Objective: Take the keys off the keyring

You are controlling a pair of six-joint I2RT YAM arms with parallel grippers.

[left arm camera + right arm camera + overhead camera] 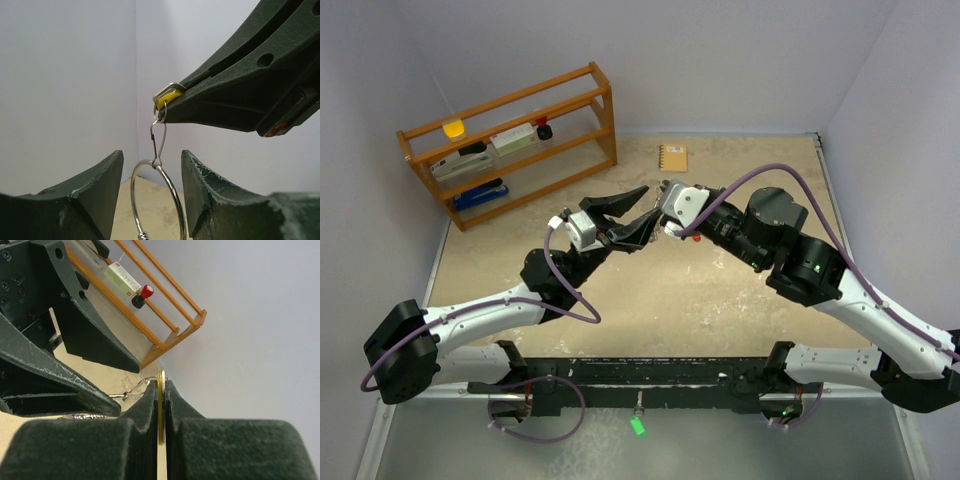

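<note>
In the left wrist view the thin silver keyring (174,194) hangs from a small wire clip (152,136). The clip hooks onto a yellow-headed key (170,95). My right gripper (161,382) is shut on that key (160,410), which stands edge-on between its pads. My left gripper (152,154) is open, one finger on each side of the ring's top, neither touching it. Both grippers meet in mid-air above the middle of the table, left (650,203) facing right (662,212). The other keys are hidden.
An orange wooden rack (606,118) with small items stands at the back left. A small orange notebook (672,157) lies at the back centre. Grey walls enclose the sandy table (720,300).
</note>
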